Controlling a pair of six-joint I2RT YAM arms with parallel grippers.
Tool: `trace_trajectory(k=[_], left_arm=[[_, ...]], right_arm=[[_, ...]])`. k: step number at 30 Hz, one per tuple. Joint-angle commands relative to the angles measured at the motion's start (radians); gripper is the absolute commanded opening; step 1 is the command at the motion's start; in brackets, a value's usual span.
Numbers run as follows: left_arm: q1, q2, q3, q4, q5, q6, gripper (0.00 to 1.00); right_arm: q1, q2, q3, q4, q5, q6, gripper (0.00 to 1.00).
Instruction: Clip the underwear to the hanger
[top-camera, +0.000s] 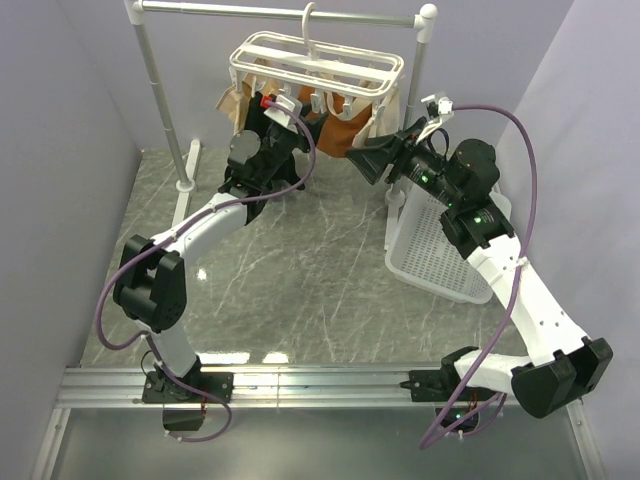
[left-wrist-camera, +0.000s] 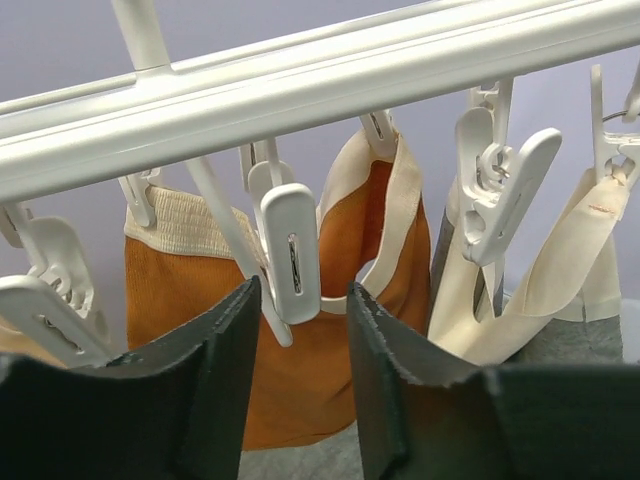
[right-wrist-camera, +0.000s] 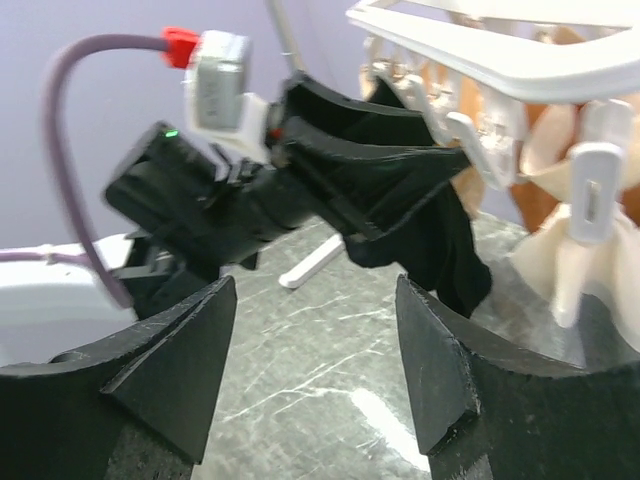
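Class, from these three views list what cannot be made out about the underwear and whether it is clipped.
- Right wrist: the underwear hangs blurred below the hanger; its upper part merges with the black left arm, so whether it is clipped cannot be seen.
- Top external: it is lost among the black arms under the hanger.
- Left wrist: it is out of view; the left gripper's jaws frame a white clip and orange cloth.
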Motion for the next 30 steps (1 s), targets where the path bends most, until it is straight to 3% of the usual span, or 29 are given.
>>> trace_trajectory(k=[1,2,6,10,16,30], left_arm=[[-0.004,0.003,0.06,0.036,0.012,0.004,0.44],[-0.002,0.003,0.063,0.033,0.013,0.003,0.39],[-0.004,-0.005,0.057,0.026,0.015,0.035,0.36],[-0.004,-0.014,0.056,0.015,0.004,0.049,0.27],[-0.004,-0.037,0.04,-0.013,0.03,0.061,0.13],[-0.002,-0.071,0.04,-0.042,0.149,0.023,0.0]], right_arm=[[-0.002,0.001,0.041,0.092,-0.093,0.027,0.72],[-0.001,0.007,0.044,0.103,-0.096,0.034,0.72],[0.041,0.036,0.07,0.075,0.009,0.059,0.69],[0.059,0.062,0.081,0.074,0.088,0.097,0.64],[0.105,0.125,0.147,0.026,0.216,0.034,0.61],[0.12,0.331,0.336,0.051,0.256,0.004,0.62]])
